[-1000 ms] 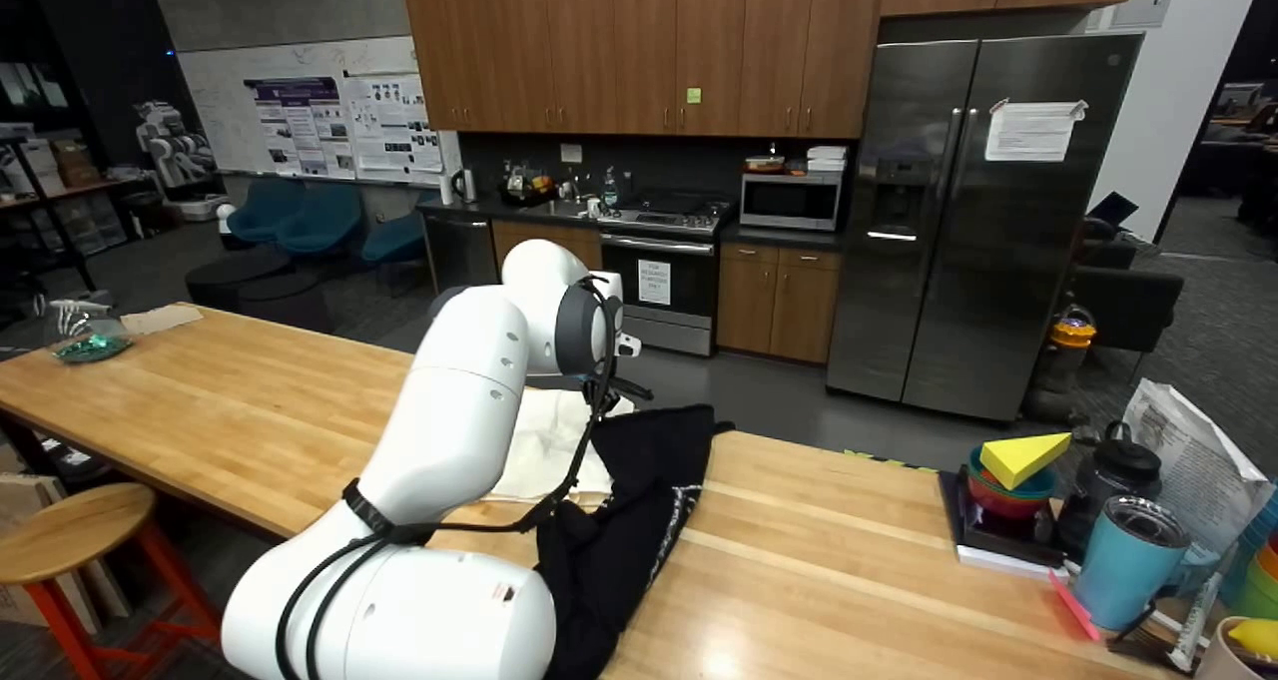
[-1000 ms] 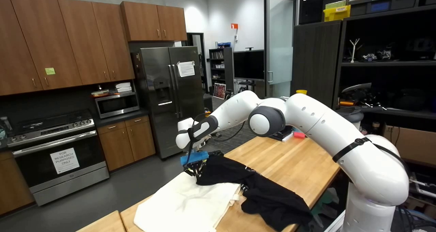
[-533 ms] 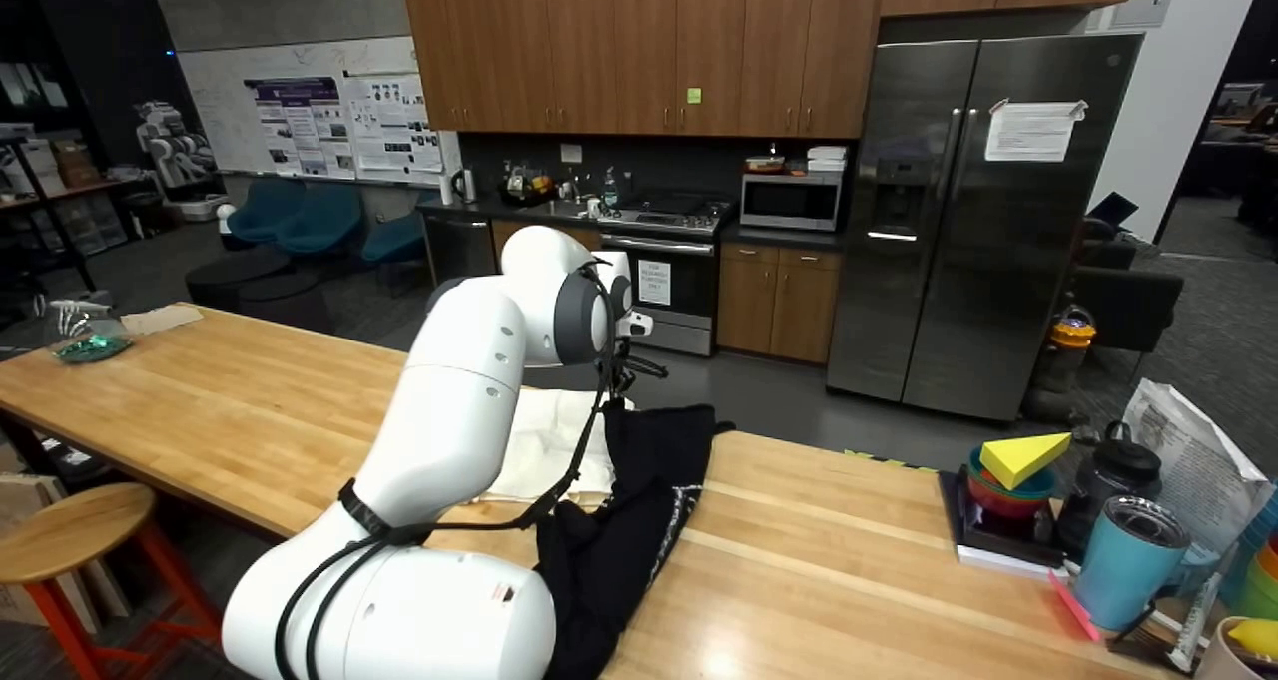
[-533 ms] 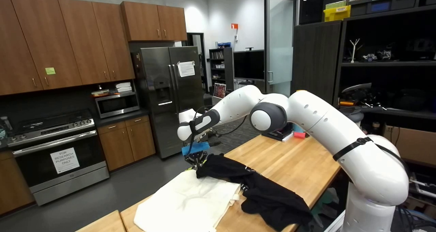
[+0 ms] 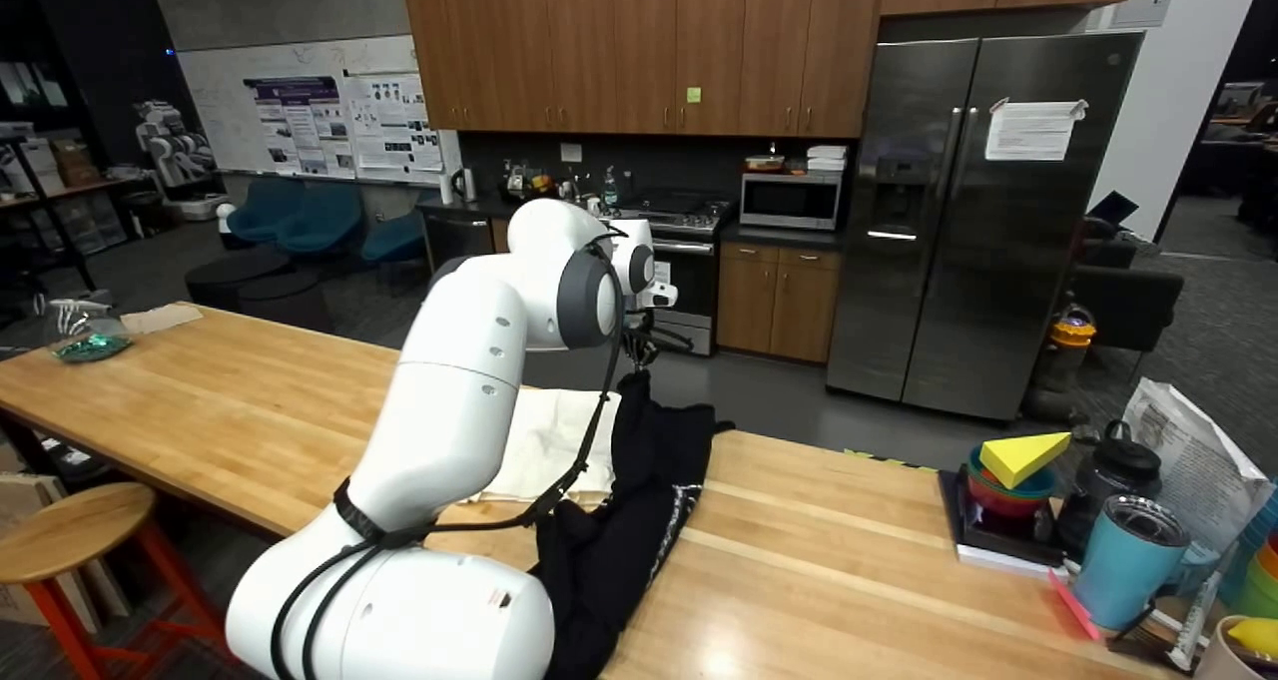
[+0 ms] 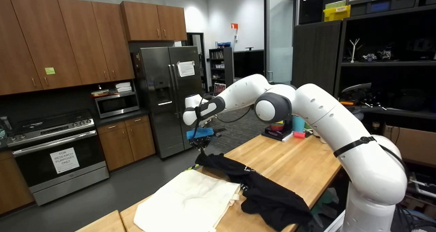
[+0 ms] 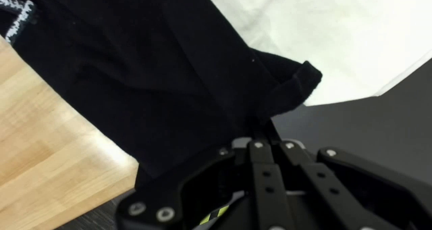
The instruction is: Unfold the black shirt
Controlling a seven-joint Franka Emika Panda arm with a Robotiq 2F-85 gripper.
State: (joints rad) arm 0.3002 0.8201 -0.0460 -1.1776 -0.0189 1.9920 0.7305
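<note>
Evidently the end effector (image 7: 265, 128) pinches the black shirt (image 7: 152, 81), while a pale cup (image 5: 1220, 655) holds a lemon (image 5: 1258, 637).

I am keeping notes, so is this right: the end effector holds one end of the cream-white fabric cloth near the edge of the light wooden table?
One detail is wrong: the wrist view shows the end effector holding one end of the soft black fabric shirt, not the cream-white cloth. The rest stands.
</note>
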